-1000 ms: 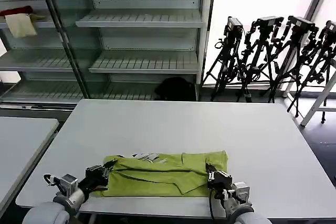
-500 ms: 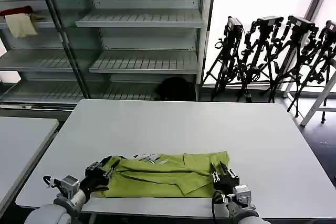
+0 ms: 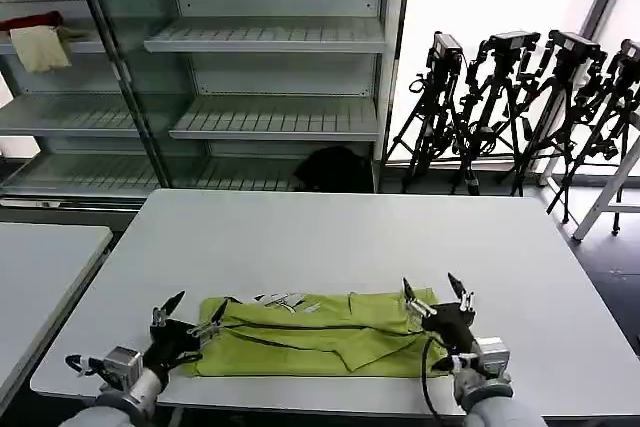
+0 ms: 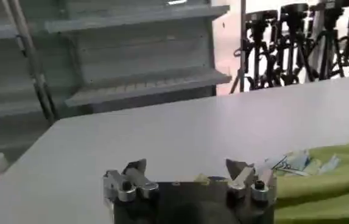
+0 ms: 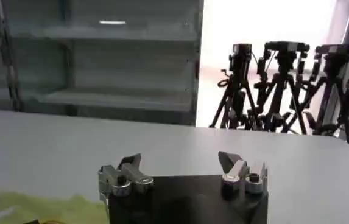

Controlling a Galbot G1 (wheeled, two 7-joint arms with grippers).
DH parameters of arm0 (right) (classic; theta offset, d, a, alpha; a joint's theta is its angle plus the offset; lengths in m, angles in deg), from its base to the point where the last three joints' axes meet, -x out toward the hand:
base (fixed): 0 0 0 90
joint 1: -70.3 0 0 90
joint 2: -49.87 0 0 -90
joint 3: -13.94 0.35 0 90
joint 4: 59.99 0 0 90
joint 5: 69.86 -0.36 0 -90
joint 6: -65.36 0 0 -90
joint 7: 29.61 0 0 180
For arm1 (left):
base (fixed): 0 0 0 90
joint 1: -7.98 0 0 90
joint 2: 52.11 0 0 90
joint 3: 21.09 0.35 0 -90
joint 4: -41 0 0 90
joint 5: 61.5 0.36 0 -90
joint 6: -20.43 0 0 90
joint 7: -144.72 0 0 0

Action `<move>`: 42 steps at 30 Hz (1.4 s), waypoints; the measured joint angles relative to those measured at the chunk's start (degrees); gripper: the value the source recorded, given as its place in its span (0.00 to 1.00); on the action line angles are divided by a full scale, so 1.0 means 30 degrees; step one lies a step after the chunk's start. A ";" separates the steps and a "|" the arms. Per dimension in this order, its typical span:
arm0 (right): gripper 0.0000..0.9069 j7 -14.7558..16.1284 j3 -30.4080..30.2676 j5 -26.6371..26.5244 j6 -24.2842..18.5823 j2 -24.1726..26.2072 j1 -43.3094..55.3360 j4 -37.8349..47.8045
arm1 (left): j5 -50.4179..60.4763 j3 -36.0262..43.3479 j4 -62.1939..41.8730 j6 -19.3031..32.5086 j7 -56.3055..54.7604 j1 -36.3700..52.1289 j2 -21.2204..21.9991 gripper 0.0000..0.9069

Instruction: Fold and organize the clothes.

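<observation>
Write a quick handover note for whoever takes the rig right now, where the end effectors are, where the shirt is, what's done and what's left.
Left end effector: open, empty, at the T-shirt's left end.
Right end effector: open, empty, at its right end.
T-shirt: lies near the front edge of the table, folded into a long band, a bit of the print showing at the far edge.
Done: lengthwise fold, shirt released.
Left: probably fold the band shorter and tidy it.

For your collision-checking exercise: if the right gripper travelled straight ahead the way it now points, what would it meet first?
The right gripper, open beside the folded T-shirt, points across bare white table. The way looks free up to the far edge; beyond stand the tripods, though depth is uncertain.
</observation>
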 measured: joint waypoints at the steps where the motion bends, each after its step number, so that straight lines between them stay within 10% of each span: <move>1: 1.00 0.0054 0.0098 -0.0194 -0.0048 0.0030 0.0208 0.0039 | 0.0034 0.0099 -0.0021 0.0141 -0.0339 -0.0091 0.0181 1.00; 11: 1.00 0.0271 0.0601 -0.1233 -0.0518 0.0084 0.1255 0.0315 | -0.0112 0.0818 -0.0477 0.0453 -0.2645 -0.0595 0.1695 0.90; 14: 1.00 0.0226 0.0742 -0.1424 -0.0592 0.0103 0.1447 0.0350 | -0.0409 0.0909 -0.0517 0.0335 -0.3015 -0.0660 0.1938 0.70; 18: 1.00 0.0112 0.0858 -0.1609 -0.0669 0.0114 0.1604 0.0392 | -0.0771 0.1110 -0.0517 0.0106 -0.3299 -0.0837 0.2195 0.01; 42: 1.00 -0.0256 0.1045 -0.1713 -0.0721 0.0086 0.1500 0.0352 | -0.2898 0.1672 -0.0541 -0.1386 -0.4567 -0.0351 0.2927 0.00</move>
